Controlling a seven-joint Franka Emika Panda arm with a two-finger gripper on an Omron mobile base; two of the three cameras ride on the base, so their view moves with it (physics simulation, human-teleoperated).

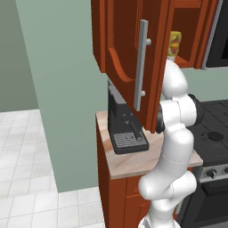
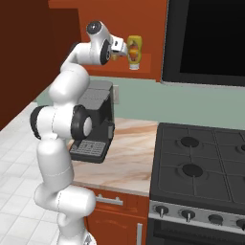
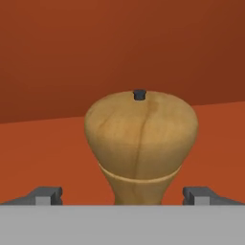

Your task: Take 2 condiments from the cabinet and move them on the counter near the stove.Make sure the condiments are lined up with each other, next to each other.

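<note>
While the white arm is raised into the open wall cabinet (image 1: 120, 40), the gripper (image 3: 122, 194) is seen in the hand view with its two dark fingertips (image 3: 48, 195) spread wide on either side of the wooden shaker (image 3: 141, 143), neither tip touching it, so nothing is gripped. This tan-brown shaker, with a small dark knob on its bulbous end, is set on the reddish cabinet shelf directly ahead of the hand. A yellow bottle (image 2: 134, 51) is seen in the same cabinet, just beside the wrist in the right base view. Below, a black coffee machine (image 2: 94, 125) is placed on the beige counter (image 2: 131, 143), and the black stove (image 2: 201, 165) is located just beside the counter, with dark knobs along its front
</note>
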